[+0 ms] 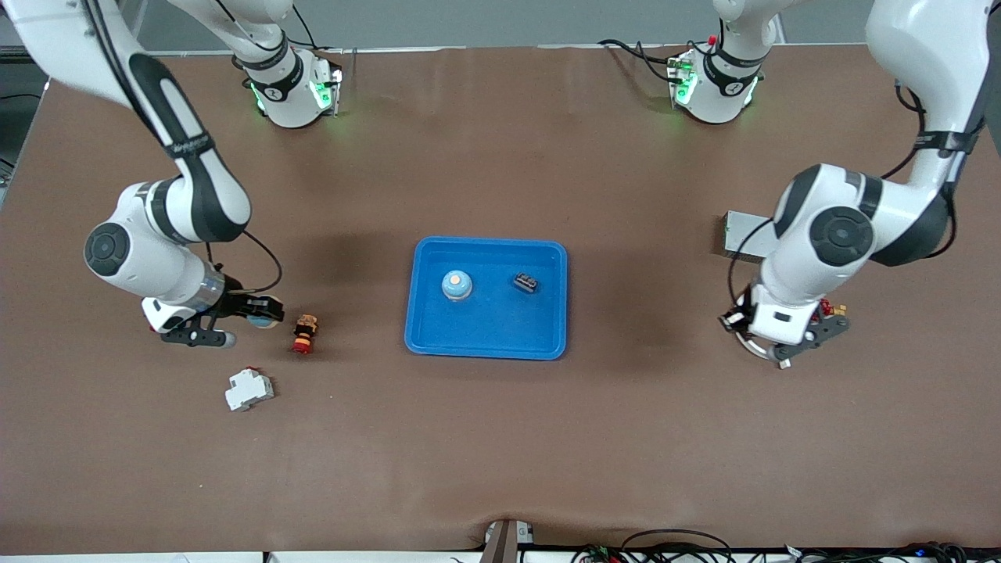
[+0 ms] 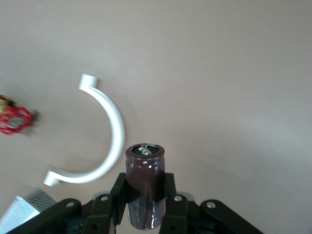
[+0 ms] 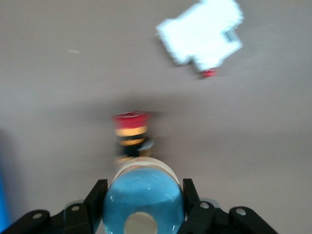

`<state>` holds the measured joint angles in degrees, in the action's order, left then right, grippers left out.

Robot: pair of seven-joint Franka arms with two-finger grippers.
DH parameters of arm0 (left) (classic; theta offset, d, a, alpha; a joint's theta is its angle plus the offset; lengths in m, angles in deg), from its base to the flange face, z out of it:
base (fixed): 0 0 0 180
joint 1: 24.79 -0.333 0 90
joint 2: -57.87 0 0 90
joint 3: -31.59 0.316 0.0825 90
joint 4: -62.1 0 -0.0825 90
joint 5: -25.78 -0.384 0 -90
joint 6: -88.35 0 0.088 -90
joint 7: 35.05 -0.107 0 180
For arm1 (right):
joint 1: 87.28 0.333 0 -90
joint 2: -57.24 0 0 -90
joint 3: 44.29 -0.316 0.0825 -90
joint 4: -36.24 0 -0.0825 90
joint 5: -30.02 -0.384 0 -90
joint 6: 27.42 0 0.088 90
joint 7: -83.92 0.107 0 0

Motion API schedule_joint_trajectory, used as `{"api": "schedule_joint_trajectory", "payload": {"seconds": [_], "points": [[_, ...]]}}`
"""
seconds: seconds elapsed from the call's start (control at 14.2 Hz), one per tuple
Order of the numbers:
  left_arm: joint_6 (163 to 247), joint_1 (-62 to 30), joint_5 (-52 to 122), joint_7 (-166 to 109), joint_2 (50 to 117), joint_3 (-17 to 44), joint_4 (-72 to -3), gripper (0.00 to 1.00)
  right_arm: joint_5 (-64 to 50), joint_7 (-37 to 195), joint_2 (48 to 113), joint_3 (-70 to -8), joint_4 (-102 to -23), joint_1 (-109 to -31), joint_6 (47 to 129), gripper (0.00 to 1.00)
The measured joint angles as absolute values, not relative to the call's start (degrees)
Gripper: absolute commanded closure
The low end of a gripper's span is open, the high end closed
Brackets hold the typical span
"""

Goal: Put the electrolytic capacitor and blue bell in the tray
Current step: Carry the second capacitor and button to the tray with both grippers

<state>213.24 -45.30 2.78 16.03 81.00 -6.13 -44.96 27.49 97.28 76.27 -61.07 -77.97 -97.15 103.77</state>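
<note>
Trays (image 1: 422, 328): one
Blue bells (image 1: 457, 285) (image 3: 144, 200): two
Capacitors (image 2: 145, 183): two
Red pushbuttons (image 1: 305, 334): one
White breakers (image 1: 249, 389): one
White curved clips (image 2: 109, 131): one

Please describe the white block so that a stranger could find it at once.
From the blue tray go toward the right arm's end of the table. Nearer to the front camera than the red-and-yellow part lies the white block, the only white, boxy thing there.
</note>
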Motion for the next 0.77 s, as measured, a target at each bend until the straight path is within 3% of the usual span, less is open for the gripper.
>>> {"api": "schedule_joint_trajectory", "payload": {"seconds": [0.14, 0.42, 0.77], "points": [[213.13, -43.02, 2.79, 19.54, 81.91, -8.71, -44.95, 1.00, 27.51, 105.66, 75.40, -61.14, -73.69, -92.50, 99.28, 1.00], [213.20, -32.42, 2.80, 32.62, 85.09, -9.36, -43.55, 1.00, 31.08, 120.09, 76.87, -61.03, -71.94, -85.74, 99.22, 1.00], [214.22, -21.44, 0.95, 44.35, 94.14, -8.76, -37.90, 1.00, 37.24, 136.09, 86.56, -60.88, -64.07, -78.90, 99.90, 1.00]]}}
